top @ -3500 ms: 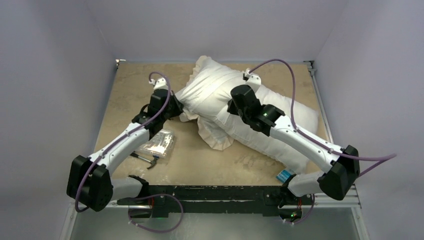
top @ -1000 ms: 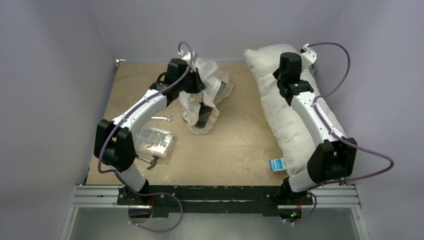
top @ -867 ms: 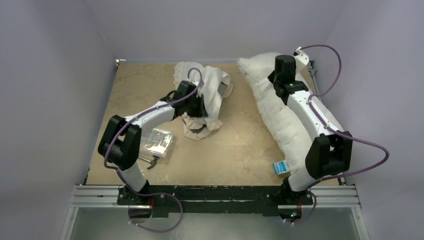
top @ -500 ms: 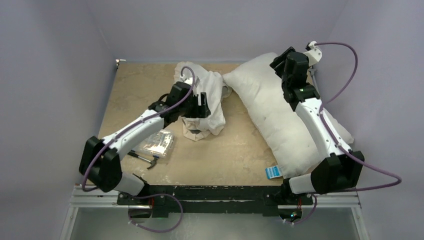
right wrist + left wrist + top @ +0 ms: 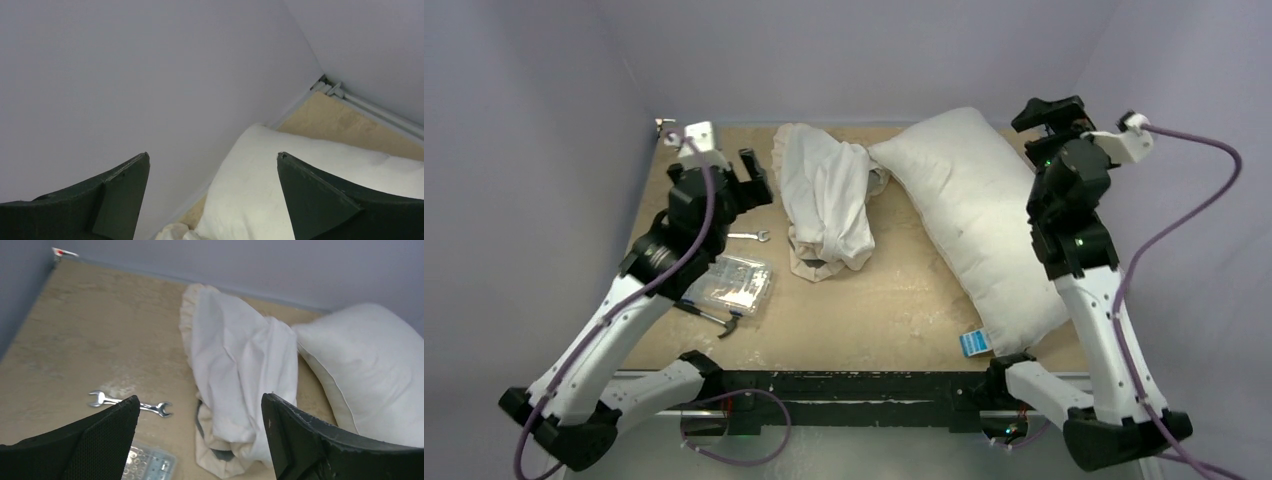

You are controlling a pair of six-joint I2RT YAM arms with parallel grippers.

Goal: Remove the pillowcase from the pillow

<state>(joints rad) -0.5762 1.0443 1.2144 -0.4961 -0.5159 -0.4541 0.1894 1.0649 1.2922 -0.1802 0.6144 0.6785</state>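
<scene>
Both arms lift away, grips released: left tool (image 5: pixel 200 399) spread wide, empty, raised over worktop (image 5: pixel 894 300); right tool (image 5: pixel 212 155) spread wide, empty, up near back wall. Dropped by left tool moments ago, pillowcase (image 5: pixel 829 200) lies crumpled ahead of and below it, white side out, cream frill along edge, grey sliver at near end. Bare, plump pillow (image 5: pixel 974 215) lies below right tool, far corner meeting pillowcase, blue tag (image 5: pixel 974 343) at near corner. Cover looks fully off; task appears done.
</scene>
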